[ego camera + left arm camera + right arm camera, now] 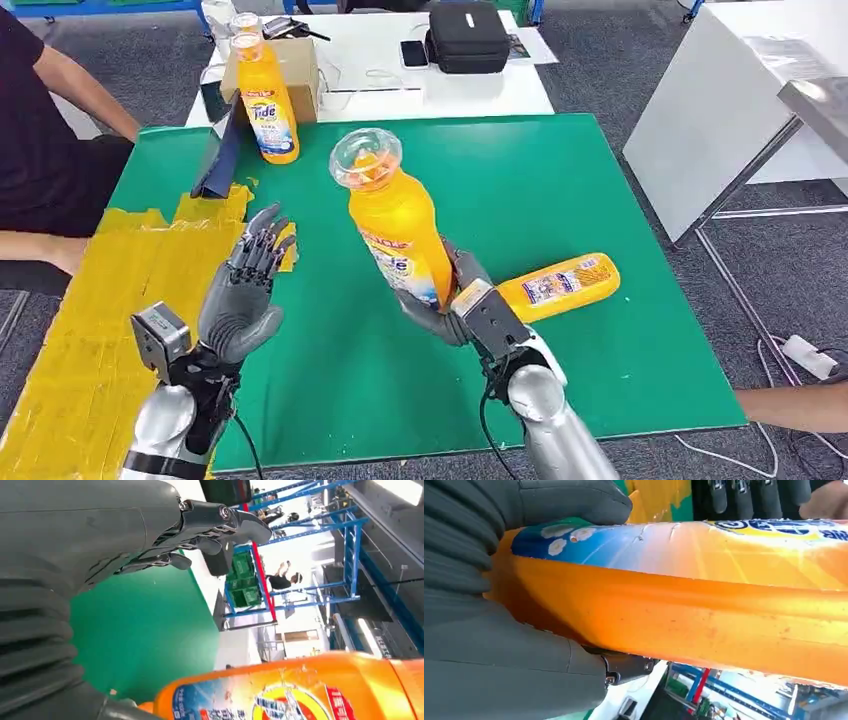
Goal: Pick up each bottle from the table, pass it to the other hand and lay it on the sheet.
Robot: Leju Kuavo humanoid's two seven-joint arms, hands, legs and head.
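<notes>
Clearly the yellow sheet (90, 320) lies at the table's left. Over the green mat (560, 200), the right hand (455, 300) clamps the orange bottle (395, 225) low; probably heavy, slick plastic. Left hand (245, 290), fingers apart, should grasp mid-body.

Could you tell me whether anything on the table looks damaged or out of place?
Yes: the yellow sheet is ragged, with torn scraps along its edge by the left hand. One bottle lies on its side.
</notes>
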